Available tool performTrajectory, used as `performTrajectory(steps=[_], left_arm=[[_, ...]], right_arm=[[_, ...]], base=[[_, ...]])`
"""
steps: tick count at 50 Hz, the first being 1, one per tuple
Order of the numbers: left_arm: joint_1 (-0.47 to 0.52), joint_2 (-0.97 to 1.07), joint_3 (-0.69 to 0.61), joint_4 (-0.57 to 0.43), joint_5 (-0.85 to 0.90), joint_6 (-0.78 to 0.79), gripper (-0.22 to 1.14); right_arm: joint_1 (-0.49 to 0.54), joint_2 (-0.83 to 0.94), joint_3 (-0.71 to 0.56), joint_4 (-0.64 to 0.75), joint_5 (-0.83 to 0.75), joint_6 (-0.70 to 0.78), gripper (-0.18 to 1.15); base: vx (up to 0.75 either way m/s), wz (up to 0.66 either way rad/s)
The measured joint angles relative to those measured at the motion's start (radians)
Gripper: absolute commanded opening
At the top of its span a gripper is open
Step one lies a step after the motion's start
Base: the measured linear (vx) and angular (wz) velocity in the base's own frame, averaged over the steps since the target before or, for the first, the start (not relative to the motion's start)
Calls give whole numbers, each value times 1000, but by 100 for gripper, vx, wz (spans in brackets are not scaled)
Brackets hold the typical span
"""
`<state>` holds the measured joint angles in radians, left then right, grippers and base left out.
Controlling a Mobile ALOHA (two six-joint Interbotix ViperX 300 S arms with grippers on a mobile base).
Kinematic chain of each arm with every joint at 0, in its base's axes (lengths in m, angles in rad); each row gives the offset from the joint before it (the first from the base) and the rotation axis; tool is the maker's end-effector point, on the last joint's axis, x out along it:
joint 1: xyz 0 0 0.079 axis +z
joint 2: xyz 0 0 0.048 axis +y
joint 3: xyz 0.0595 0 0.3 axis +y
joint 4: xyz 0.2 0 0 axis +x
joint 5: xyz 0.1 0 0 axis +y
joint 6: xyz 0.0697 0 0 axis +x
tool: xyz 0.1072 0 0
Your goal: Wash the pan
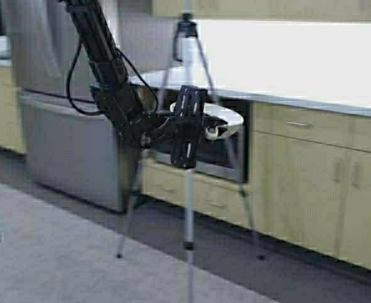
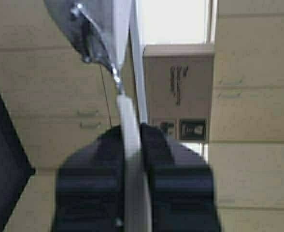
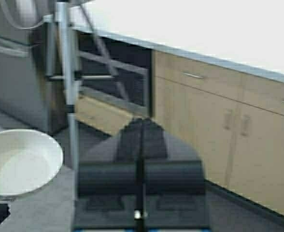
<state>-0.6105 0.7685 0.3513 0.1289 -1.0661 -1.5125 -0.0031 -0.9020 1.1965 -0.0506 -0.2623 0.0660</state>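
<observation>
The pan is small, round and cream-white. My left gripper holds it in the air by its short white handle, in front of the dark oven opening. In the left wrist view the fingers are shut on the handle, and the pan's grey underside shows beyond it. My right gripper is shut and empty, held low over the floor. The right wrist view shows the pan's pale inside off to one side. The right arm is out of the high view.
A tripod stands on the floor right at the held pan. Behind it runs a counter with beige cabinets, a built-in oven and a steel appliance. The grey floor is in front.
</observation>
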Motion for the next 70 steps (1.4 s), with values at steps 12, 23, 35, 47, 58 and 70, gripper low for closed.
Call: performTrajectory(steps=[12, 23, 35, 47, 58, 70], left_arm=[[8, -44, 25, 0, -12, 0, 2], [15, -77, 61, 0, -14, 2, 2], [14, -77, 94, 3, -25, 2, 2], [37, -124, 149, 6, -43, 2, 2], [100, -164, 233, 8, -44, 0, 2], [207, -186, 302, 32, -77, 2, 2]], right_arm=[[0, -2, -2, 0, -2, 0, 6], [0, 0, -2, 0, 0, 2, 6], [0, 9, 0, 0, 0, 9, 6], [0, 8, 0, 0, -2, 21, 6], [0, 6, -2, 0, -2, 51, 6], [0, 8, 0, -17, 0, 51, 6]], base=[[20, 63], [18, 59], [17, 56], [19, 63], [18, 50], [18, 39]])
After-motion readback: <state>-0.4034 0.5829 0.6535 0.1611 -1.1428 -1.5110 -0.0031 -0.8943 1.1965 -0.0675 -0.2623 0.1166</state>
